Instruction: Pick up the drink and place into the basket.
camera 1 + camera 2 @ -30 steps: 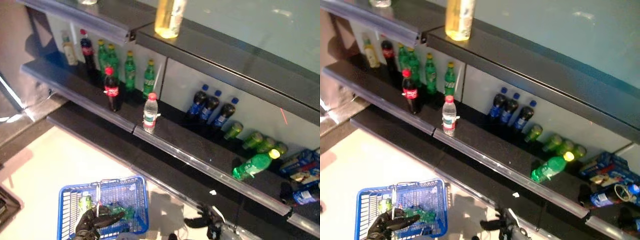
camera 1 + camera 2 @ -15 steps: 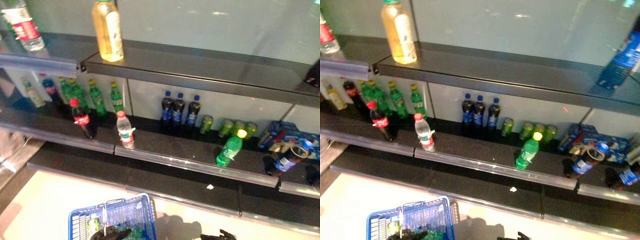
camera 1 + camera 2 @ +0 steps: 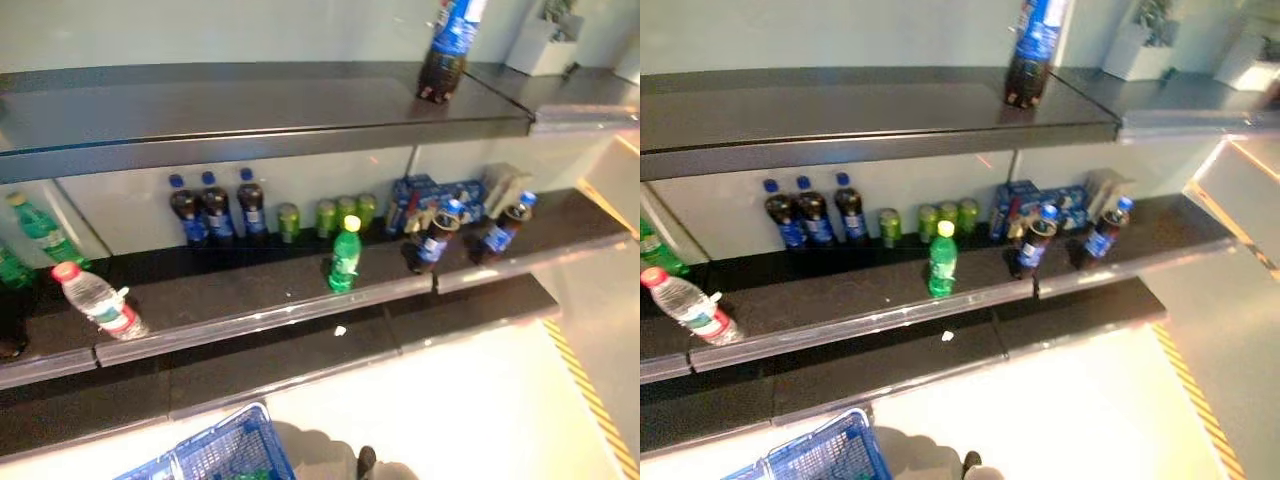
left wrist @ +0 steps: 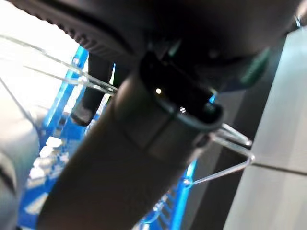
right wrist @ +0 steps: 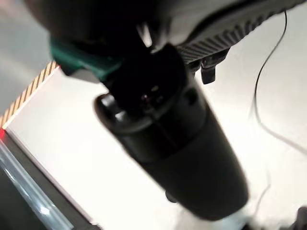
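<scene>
Green bottle (image 3: pixel 344 257): upright at shelf (image 3: pixel 250 300) front edge. Blue basket (image 3: pixel 225 457): held by left hand. Left hand, right hand: fingers' state cannot be told.

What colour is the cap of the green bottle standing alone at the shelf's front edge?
Yellow. The green bottle and its cap show best in the left eye view.

The blue basket (image 3: pixel 225 455) was cut off by the lower edge in both eye views, so most of its contents could not be seen. In the left wrist view the left hand (image 4: pixel 144 143) filled the frame as a dark blur, and its fingers could not be made out. The right hand (image 5: pixel 168 134) was likewise blurred. A green bottle (image 3: pixel 40 232) was perhaps half cropped at the left edge.
</scene>
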`<state>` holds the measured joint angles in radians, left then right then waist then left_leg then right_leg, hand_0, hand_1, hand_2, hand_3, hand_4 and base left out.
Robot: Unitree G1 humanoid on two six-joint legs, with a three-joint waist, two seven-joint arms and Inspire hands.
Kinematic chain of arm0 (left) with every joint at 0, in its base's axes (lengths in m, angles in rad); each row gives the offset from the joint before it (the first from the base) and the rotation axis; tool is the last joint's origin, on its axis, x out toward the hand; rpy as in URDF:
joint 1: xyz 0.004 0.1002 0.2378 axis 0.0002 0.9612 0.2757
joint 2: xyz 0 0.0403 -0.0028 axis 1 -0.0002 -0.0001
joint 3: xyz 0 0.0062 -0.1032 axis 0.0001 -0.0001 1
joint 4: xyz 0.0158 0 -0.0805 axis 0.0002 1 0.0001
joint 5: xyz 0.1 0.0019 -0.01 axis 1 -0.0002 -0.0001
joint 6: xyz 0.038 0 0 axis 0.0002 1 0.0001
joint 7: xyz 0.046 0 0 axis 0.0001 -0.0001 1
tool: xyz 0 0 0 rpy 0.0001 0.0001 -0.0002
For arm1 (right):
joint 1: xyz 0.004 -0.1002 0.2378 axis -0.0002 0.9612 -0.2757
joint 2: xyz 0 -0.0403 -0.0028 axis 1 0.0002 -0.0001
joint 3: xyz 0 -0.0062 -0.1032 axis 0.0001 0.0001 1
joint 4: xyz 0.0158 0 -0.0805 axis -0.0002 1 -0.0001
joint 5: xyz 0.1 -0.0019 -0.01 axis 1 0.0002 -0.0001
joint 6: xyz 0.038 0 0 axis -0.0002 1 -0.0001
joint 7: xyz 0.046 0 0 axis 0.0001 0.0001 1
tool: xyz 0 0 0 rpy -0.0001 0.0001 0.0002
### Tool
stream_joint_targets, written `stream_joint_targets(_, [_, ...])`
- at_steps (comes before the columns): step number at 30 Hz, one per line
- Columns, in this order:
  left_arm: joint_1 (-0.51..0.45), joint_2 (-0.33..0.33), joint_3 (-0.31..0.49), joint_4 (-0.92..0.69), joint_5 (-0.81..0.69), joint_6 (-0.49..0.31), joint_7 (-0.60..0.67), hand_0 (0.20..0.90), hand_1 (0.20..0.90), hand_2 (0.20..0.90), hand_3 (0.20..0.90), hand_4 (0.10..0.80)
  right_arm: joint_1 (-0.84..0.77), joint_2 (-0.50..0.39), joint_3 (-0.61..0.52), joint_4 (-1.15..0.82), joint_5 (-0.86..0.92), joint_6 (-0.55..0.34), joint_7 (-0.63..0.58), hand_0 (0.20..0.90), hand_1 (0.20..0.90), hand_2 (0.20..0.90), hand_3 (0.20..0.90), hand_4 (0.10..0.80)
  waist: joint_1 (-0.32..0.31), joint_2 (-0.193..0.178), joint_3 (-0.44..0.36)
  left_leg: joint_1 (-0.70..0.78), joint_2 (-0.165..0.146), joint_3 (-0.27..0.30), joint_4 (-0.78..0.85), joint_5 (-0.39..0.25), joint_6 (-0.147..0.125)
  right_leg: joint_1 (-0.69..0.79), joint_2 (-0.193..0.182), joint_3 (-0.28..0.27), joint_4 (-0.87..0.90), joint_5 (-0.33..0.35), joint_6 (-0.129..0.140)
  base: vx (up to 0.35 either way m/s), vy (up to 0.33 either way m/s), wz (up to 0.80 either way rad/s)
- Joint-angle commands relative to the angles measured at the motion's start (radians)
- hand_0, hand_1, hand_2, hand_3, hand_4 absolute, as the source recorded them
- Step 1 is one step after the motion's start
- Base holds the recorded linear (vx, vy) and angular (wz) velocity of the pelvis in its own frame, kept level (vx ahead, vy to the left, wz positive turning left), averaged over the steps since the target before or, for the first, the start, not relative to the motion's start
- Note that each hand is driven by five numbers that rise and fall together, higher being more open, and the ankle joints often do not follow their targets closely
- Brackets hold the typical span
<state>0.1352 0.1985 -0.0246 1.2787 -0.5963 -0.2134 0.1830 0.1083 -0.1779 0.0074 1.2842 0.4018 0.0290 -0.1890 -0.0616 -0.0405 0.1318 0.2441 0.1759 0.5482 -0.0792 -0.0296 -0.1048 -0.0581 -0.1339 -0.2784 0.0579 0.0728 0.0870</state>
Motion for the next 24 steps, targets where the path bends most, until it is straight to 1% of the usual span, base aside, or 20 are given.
stream_joint_targets(1, [-0.005, 0.036, 0.053, -0.068, -0.026, -0.157, 0.02, 0.3, 0.3, 0.3, 0.2, 0.1, -0.038, -0.021, 0.013, 0.024, 0.018, -0.019, -0.01, 0.9, 0.9, 0.9, 0.9, 0.8, 0.039, -0.017, -0.012, -0.096, -0.086, -0.06, 0.083, -0.003, 0.111, 0.133, -0.064, -0.001, 0.085, -0.058, 0.068, -0.128, -0.269, -0.44])
stream_joint_targets(2, [-0.008, 0.035, 0.055, -0.064, -0.024, -0.157, 0.024, 0.3, 0.3, 0.3, 0.2, 0.1, -0.04, -0.02, 0.015, 0.027, 0.02, -0.027, -0.009, 0.9, 0.9, 0.9, 0.9, 0.8, 0.039, -0.018, -0.015, -0.097, -0.081, -0.063, 0.08, 0.003, 0.106, 0.14, -0.049, 0.007, 0.076, -0.073, 0.059, -0.119, -0.31, -0.51])
stream_joint_targets(3, [-0.014, 0.033, 0.054, -0.058, -0.018, -0.156, 0.036, 0.3, 0.3, 0.3, 0.2, 0.1, -0.043, -0.018, 0.025, 0.028, 0.026, -0.046, -0.007, 0.9, 0.9, 0.9, 0.9, 0.8, 0.039, -0.02, -0.021, -0.102, -0.072, -0.074, 0.076, 0.013, 0.095, 0.153, -0.021, 0.021, 0.058, -0.094, 0.041, -0.17, -0.327, -0.54])
stream_joint_targets(4, [-0.018, 0.032, 0.064, -0.056, -0.02, -0.153, 0.041, 0.3, 0.3, 0.3, 0.2, 0.1, -0.049, -0.019, 0.03, 0.021, 0.028, -0.048, -0.004, 0.9, 0.9, 0.9, 0.9, 0.8, 0.042, -0.022, -0.024, -0.114, -0.052, -0.06, 0.078, 0.047, 0.09, 0.153, -0.003, 0.011, 0.041, -0.081, 0.019, -0.179, -0.352, -0.45])
stream_joint_targets(7, [-0.018, 0.03, 0.086, -0.047, -0.022, -0.146, 0.047, 0.3, 0.3, 0.3, 0.2, 0.1, -0.054, -0.024, 0.049, 0.006, -0.001, -0.054, -0.003, 0.9, 0.9, 0.9, 0.9, 0.8, 0.035, -0.021, -0.032, -0.125, -0.018, -0.088, 0.064, 0.082, 0.058, 0.162, 0.042, 0.046, 0.011, -0.092, -0.003, -0.111, -0.264, -0.32])
stream_joint_targets(9, [-0.018, 0.031, 0.092, -0.044, -0.033, -0.143, 0.057, 0.3, 0.3, 0.3, 0.2, 0.1, -0.053, -0.027, 0.061, -0.002, -0.007, -0.051, 0.001, 0.9, 0.9, 0.9, 0.9, 0.8, 0.033, -0.023, -0.032, -0.133, -0.008, -0.107, 0.066, 0.092, 0.049, 0.166, 0.056, 0.059, 0.0, -0.093, -0.012, -0.076, -0.218, -0.13])
stream_joint_targets(10, [-0.017, 0.032, 0.107, -0.042, -0.066, -0.135, 0.065, 0.3, 0.3, 0.3, 0.2, 0.1, -0.055, -0.032, 0.089, -0.021, -0.026, -0.039, 0.005, 0.9, 0.9, 0.9, 0.9, 0.8, 0.036, -0.026, -0.029, -0.143, 0.002, -0.161, 0.077, 0.098, 0.039, 0.168, 0.071, 0.071, -0.009, -0.096, -0.026, -0.085, -0.25, -0.32])
stream_joint_targets(11, [-0.014, 0.031, 0.109, -0.042, -0.085, -0.137, 0.069, 0.3, 0.3, 0.3, 0.2, 0.1, -0.057, -0.034, 0.1, -0.025, -0.037, -0.036, 0.007, 0.9, 0.9, 0.9, 0.9, 0.8, 0.041, -0.028, -0.028, -0.147, -0.002, -0.197, 0.084, 0.094, 0.039, 0.167, 0.075, 0.081, -0.009, -0.096, -0.03, -0.063, -0.267, -0.5])
stream_joint_targets(12, [-0.009, 0.025, 0.121, -0.038, -0.12, -0.142, 0.07, 0.3, 0.3, 0.3, 0.2, 0.1, -0.061, -0.038, 0.121, -0.033, -0.054, -0.028, 0.013, 0.9, 0.9, 0.9, 0.9, 0.8, 0.052, -0.03, -0.025, -0.153, -0.014, -0.272, 0.097, 0.085, 0.041, 0.165, 0.078, 0.101, -0.006, -0.097, -0.036, -0.005, -0.135, -0.48])
stream_joint_targets(13, [-0.008, 0.024, 0.124, -0.037, -0.126, -0.143, 0.069, 0.3, 0.3, 0.3, 0.2, 0.1, -0.063, -0.039, 0.125, -0.035, -0.056, -0.026, 0.014, 0.9, 0.9, 0.9, 0.9, 0.8, 0.054, -0.03, -0.027, -0.158, -0.015, -0.285, 0.099, 0.085, 0.041, 0.16, 0.08, 0.104, -0.007, -0.094, -0.037, 0.045, -0.171, -0.66])
stream_joint_targets(14, [0.005, 0.014, 0.136, -0.035, -0.185, -0.153, 0.067, 0.3, 0.3, 0.3, 0.2, 0.1, -0.07, -0.046, 0.158, -0.047, -0.093, -0.015, 0.02, 0.9, 0.9, 0.9, 0.9, 0.8, 0.077, -0.033, -0.018, -0.161, -0.048, -0.424, 0.114, 0.065, 0.049, 0.16, 0.085, 0.152, -0.002, -0.098, -0.044, 0.072, -0.143, -0.63])
stream_joint_targets(15, [0.012, 0.01, 0.141, -0.034, -0.207, -0.159, 0.064, 0.3, 0.3, 0.3, 0.2, 0.1, -0.074, -0.05, 0.173, -0.053, -0.109, -0.009, 0.024, 0.9, 0.9, 0.9, 0.9, 0.8, 0.087, -0.034, -0.015, -0.165, -0.066, -0.486, 0.125, 0.053, 0.054, 0.158, 0.088, 0.176, 0.0, -0.098, -0.048, 0.149, -0.237, -1.25])
stream_joint_targets(16, [0.021, -0.003, 0.148, -0.033, -0.244, -0.171, 0.071, 0.3, 0.3, 0.3, 0.2, 0.1, -0.085, -0.056, 0.194, -0.06, -0.142, 0.003, 0.038, 0.9, 0.9, 0.9, 0.9, 0.8, 0.106, -0.037, -0.011, -0.18, -0.106, -0.575, 0.154, 0.027, 0.069, 0.153, 0.094, 0.213, -0.001, -0.094, -0.054, 0.168, -0.259, -1.51])
stream_joint_targets(17, [0.023, -0.007, 0.152, -0.032, -0.265, -0.177, 0.077, 0.3, 0.3, 0.3, 0.2, 0.1, -0.09, -0.06, 0.204, -0.062, -0.16, 0.007, 0.046, 0.9, 0.9, 0.9, 0.9, 0.8, 0.119, -0.039, -0.006, -0.188, -0.142, -0.62, 0.178, 0.008, 0.085, 0.155, 0.099, 0.234, -0.006, -0.091, -0.058, 0.215, -0.317, -2.13])
stream_joint_targets(18, [0.019, -0.014, 0.145, -0.032, -0.29, -0.182, 0.091, 0.3, 0.3, 0.3, 0.2, 0.1, -0.097, -0.06, 0.211, -0.061, -0.181, 0.006, 0.052, 0.9, 0.9, 0.9, 0.9, 0.8, 0.129, -0.034, -0.001, -0.198, -0.187, -0.632, 0.201, -0.009, 0.103, 0.16, 0.111, 0.245, -0.007, -0.091, -0.061, 0.176, -0.242, -2.96])
stream_joint_targets(20, [0.005, -0.015, 0.128, -0.036, -0.294, -0.181, 0.107, 0.3, 0.3, 0.3, 0.2, 0.1, -0.101, -0.051, 0.218, -0.063, -0.18, 0.008, 0.049, 0.9, 0.9, 0.9, 0.9, 0.8, 0.135, -0.021, 0.006, -0.2, -0.219, -0.614, 0.179, 0.002, 0.113, 0.159, 0.129, 0.229, -0.001, -0.092, -0.059, 0.158, -0.186, -2.24])
stream_joint_targets(21, [0.002, -0.014, 0.122, -0.037, -0.295, -0.181, 0.11, 0.3, 0.3, 0.3, 0.2, 0.1, -0.102, -0.048, 0.22, -0.063, -0.177, 0.005, 0.046, 0.9, 0.9, 0.9, 0.9, 0.8, 0.136, -0.015, 0.008, -0.197, -0.226, -0.609, 0.155, 0.016, 0.113, 0.159, 0.136, 0.222, 0.003, -0.091, -0.057, 0.206, -0.181, 0.07])
stream_joint_targets(22, [-0.002, -0.011, 0.109, -0.039, -0.303, -0.185, 0.11, 0.3, 0.3, 0.3, 0.2, 0.1, -0.103, -0.04, 0.23, -0.067, -0.161, 0.0, 0.037, 0.9, 0.9, 0.9, 0.9, 0.8, 0.145, -0.002, 0.012, -0.203, -0.247, -0.613, 0.098, 0.058, 0.108, 0.157, 0.154, 0.207, 0.013, -0.082, -0.052, 0.209, -0.146, 0.78])
stream_joint_targets(23, [-0.003, -0.011, 0.1, -0.038, -0.308, -0.191, 0.112, 0.3, 0.3, 0.3, 0.2, 0.1, -0.105, -0.034, 0.234, -0.072, -0.149, -0.001, 0.03, 0.9, 0.9, 0.9, 0.9, 0.8, 0.154, 0.003, 0.019, -0.217, -0.259, -0.621, 0.074, 0.088, 0.1, 0.163, 0.164, 0.203, 0.017, -0.086, -0.052, 0.28, -0.166, 0.87])
stream_joint_targets(24, [-0.004, -0.016, 0.101, -0.038, -0.301, -0.198, 0.112, 0.3, 0.3, 0.3, 0.2, 0.1, -0.112, -0.029, 0.237, -0.079, -0.138, 0.004, 0.021, 0.9, 0.9, 0.9, 0.9, 0.8, 0.168, 0.011, 0.029, -0.263, -0.275, -0.616, 0.079, 0.114, 0.093, 0.175, 0.179, 0.204, 0.023, -0.105, -0.059, 0.287, -0.127, 0.81])
